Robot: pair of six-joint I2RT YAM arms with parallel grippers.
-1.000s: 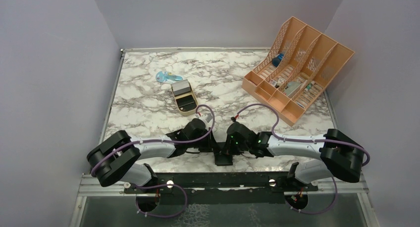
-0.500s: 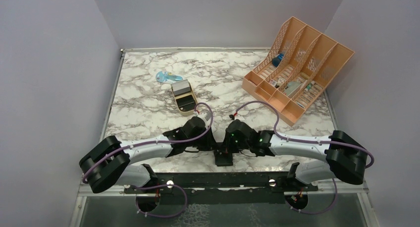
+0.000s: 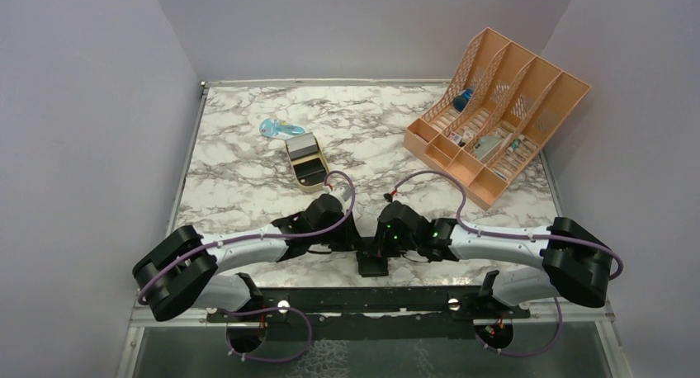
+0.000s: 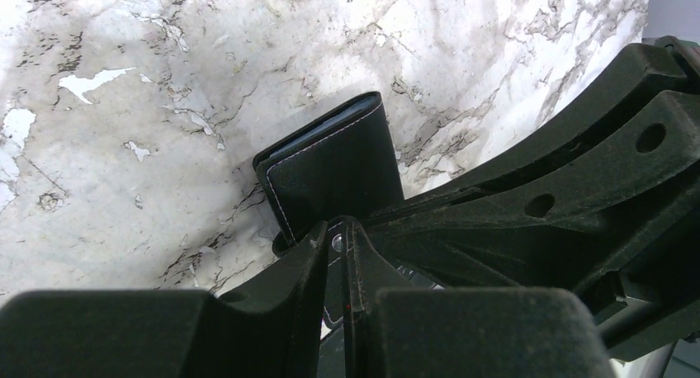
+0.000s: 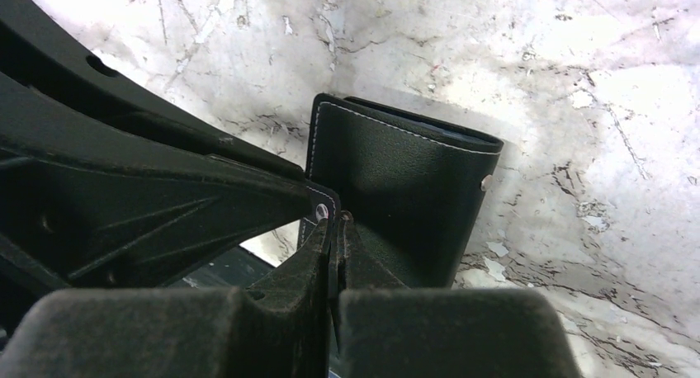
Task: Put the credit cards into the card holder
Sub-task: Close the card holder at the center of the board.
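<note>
- Marble-patterned table [image 3: 239, 188] fills the overhead view, with two robot arms reaching in from its near edge and meeting at the centre.
- Peach-coloured file organiser [image 3: 528, 106] stands at the far right, with odds and ends in its compartments, well apart from the work.
- Gold tin [image 3: 307, 162] sits near the middle of the table with its grey lid slid back and a dark interior showing. What it contains is too small to make out.
- Black card holder [image 3: 373, 265] lies at the near edge of the table between the two wrists. Both wrist views show it folded, stitched outer face up, with the slots hidden.
- Left gripper [image 4: 334, 233] is pinched nearly closed on the card holder.
- Right gripper [image 5: 336, 223] is likewise clamped on a stitched edge, from the opposite side.
- Credit cards cannot be picked out in any view.
- Progress, as a judgement: early. The holder seems gripped for opening, no card appears loaded, and fetching and slotting the cards is all still to do.
</note>
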